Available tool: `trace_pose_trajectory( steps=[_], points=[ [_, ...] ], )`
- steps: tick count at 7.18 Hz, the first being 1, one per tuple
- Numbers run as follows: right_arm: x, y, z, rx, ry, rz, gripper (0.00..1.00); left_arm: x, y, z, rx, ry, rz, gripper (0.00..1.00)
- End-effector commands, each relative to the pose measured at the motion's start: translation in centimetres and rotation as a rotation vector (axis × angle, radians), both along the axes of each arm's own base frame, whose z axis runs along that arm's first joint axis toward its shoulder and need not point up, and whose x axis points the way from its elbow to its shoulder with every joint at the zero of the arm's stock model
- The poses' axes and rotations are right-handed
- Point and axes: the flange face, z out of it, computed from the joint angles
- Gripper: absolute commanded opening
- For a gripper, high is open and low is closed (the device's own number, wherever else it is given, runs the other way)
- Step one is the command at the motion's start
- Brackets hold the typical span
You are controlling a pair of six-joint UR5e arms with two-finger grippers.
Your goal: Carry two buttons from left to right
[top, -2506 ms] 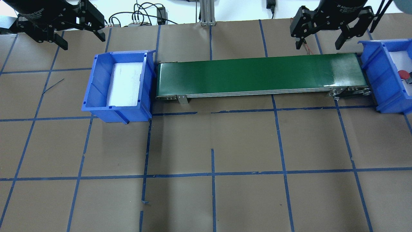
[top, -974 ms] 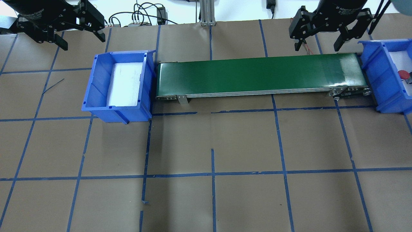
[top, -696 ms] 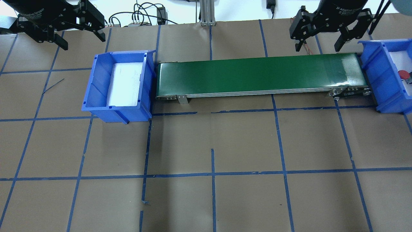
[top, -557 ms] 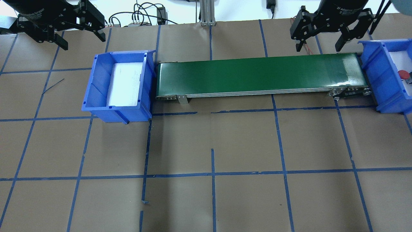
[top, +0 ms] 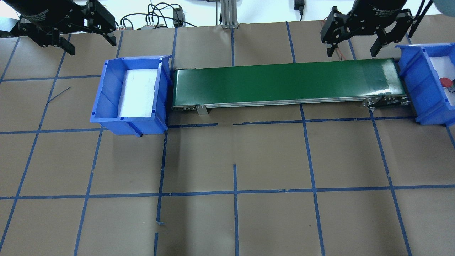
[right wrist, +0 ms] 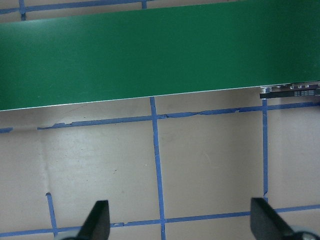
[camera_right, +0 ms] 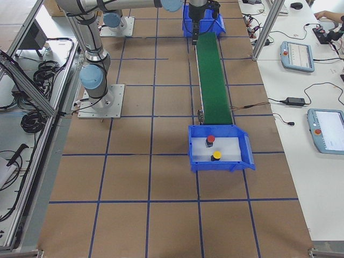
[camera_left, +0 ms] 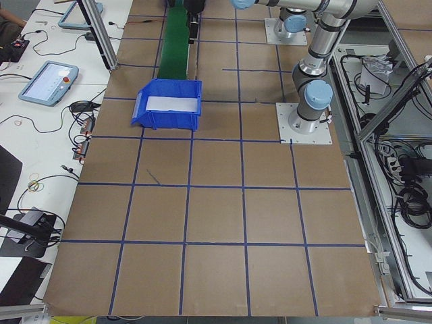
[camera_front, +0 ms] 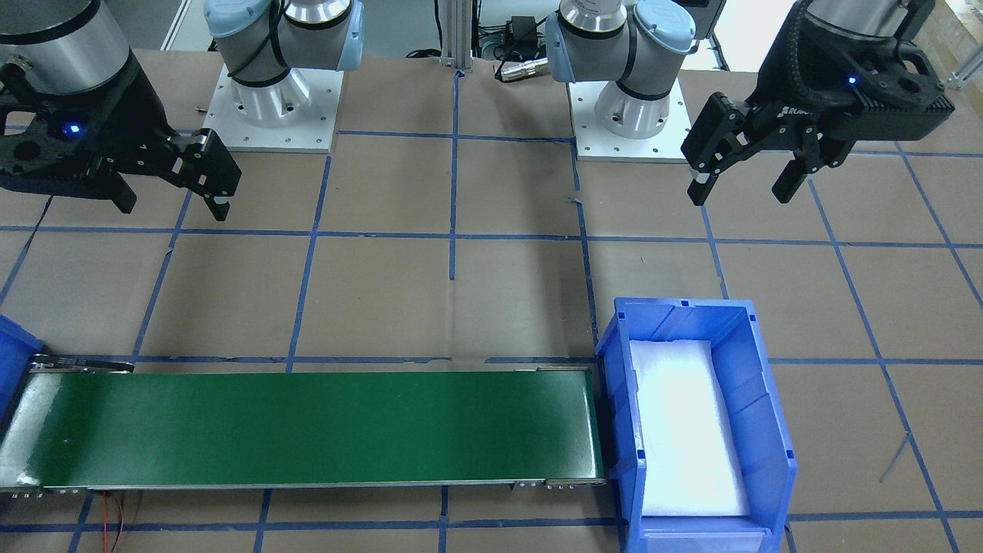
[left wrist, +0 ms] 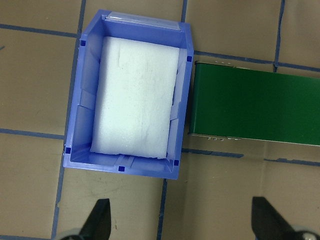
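Left pincer [camera_front: 739, 192], right pincer [camera_front: 174, 209] agape, buttons [camera_right: 210, 140] binned

My desk [top: 270, 156] wears matt brown paper gridded with blue tape [top: 270, 191]. The left bin [top: 106, 92] and right bin [top: 414, 81] are smooth blue plastic; a white, rough foam pad [left wrist: 135, 100] lines the left. The conveyor belt [top: 284, 81] is smooth green with a sheen, its side rail [top: 284, 102] bare metal. My left pincer [top: 91, 45] and right pincer [top: 352, 53] look matt black.
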Motion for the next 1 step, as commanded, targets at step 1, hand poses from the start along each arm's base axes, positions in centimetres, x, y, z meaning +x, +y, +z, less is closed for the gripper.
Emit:
trace_pose_trajectory(
  steps=[1],
  points=[
    [-0.04,0.00,0.01,0.000,0.001,0.003,1.00,0.01,-0.01,0.01,-0.001,0.000,0.001,1.00]
  ],
)
